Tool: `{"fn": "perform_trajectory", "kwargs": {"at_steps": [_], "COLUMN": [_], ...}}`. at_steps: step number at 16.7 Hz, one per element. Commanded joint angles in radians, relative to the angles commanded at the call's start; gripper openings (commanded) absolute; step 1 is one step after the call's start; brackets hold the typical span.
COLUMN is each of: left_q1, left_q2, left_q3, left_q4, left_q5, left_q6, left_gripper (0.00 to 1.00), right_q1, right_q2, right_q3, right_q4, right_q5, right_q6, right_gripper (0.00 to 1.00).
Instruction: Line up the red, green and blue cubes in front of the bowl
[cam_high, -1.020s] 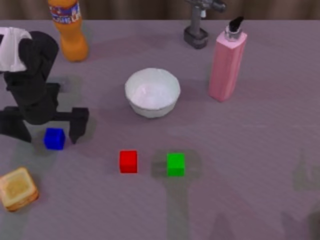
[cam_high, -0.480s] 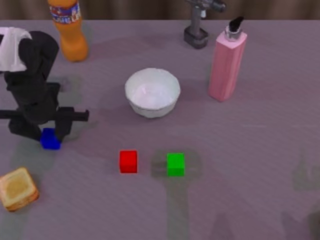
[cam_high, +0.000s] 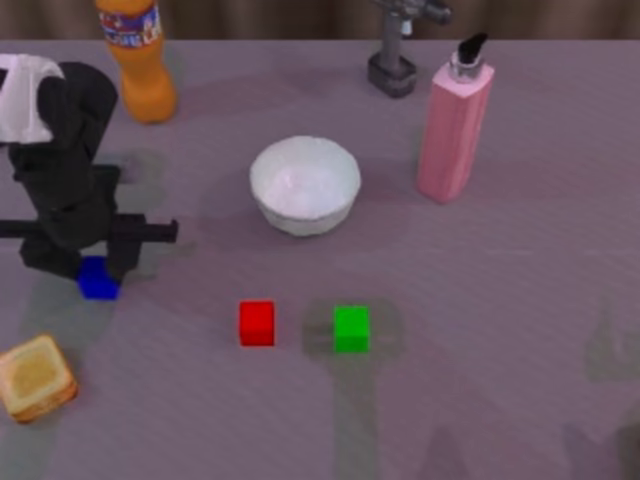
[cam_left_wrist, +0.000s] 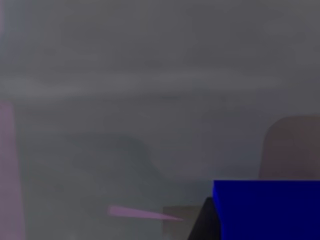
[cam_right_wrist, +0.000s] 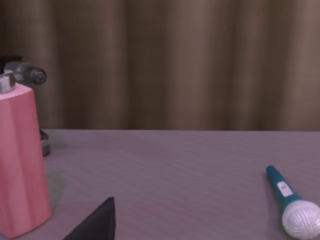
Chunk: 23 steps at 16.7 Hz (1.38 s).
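Black and angular, our left tool (cam_high: 90, 262) sat low over the blue cube (cam_high: 98, 280) at the left side of the tabletop (cam_high: 500, 300), its fingers clenched against the cube's sides; in the left wrist view the blue face (cam_left_wrist: 265, 210) filled one corner, pressed right up to the lens. We judged the step in hand to be the pick-up of this last cube. To do it well we reckoned the grip had to stay square on two flat, opposite faces, for a hard, smooth cube would twist out of a corner hold, and the lift had to be straight up before any sideways travel.

The red cube (cam_high: 256, 323) and the green cube (cam_high: 351, 328) lay near each other in front of the bowl (cam_high: 304, 184), apart but already in a row, so we judged the blue one belonged in line with them, with a free spot beside the red on the near side. Both were plain, sharp-edged and matte. The bowl was round, white and thick-rimmed, smooth inside.

Farther out stood a tall pink dispenser bottle (cam_high: 453, 125) with flat sides, an orange bottle (cam_high: 138, 55) with a printed label, and a grey tool-like object (cam_high: 395, 45) at the back edge. A tan toast-like block (cam_high: 36, 377) lay just in front of the blue cube, close enough that we would lift clear of it.

Our right tool was out of the top view; its wrist camera showed a blue-handled microphone (cam_right_wrist: 292, 205), and we could not tell its state.
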Motion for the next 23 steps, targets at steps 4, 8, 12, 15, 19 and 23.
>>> {"fn": "perform_trajectory", "kwargs": {"at_steps": [4,8,12,15,19,23], "left_q1": [0.002,0.013,0.02,0.014,-0.045,-0.211], "left_q2": [-0.029,-0.078,-0.123,-0.119,-0.068,0.079], "left_q3": [0.022,0.1,0.157,0.155,0.224,0.462], "left_q4": [-0.026,-0.162,-0.258,-0.256,-0.295,-0.412], "left_q5": [-0.002,-0.003,-0.003,-0.003,-0.004,-0.006], "left_q6": [0.002,-0.001,-0.001,0.0,-0.059,-0.237], "left_gripper": [0.0,0.0,0.0,0.0,0.0,0.0], "right_q1": [0.0,0.0,0.0,0.0,0.0,0.0], "right_q2": [0.0,0.0,0.0,0.0,0.0,0.0], "right_q3": [0.0,0.0,0.0,0.0,0.0,0.0], "right_q4": [0.0,0.0,0.0,0.0,0.0,0.0], "right_q5": [0.0,0.0,0.0,0.0,0.0,0.0], "right_q6": [0.0,0.0,0.0,0.0,0.0,0.0], "right_gripper": [1.0,1.0,1.0,1.0,1.0,1.0]}}
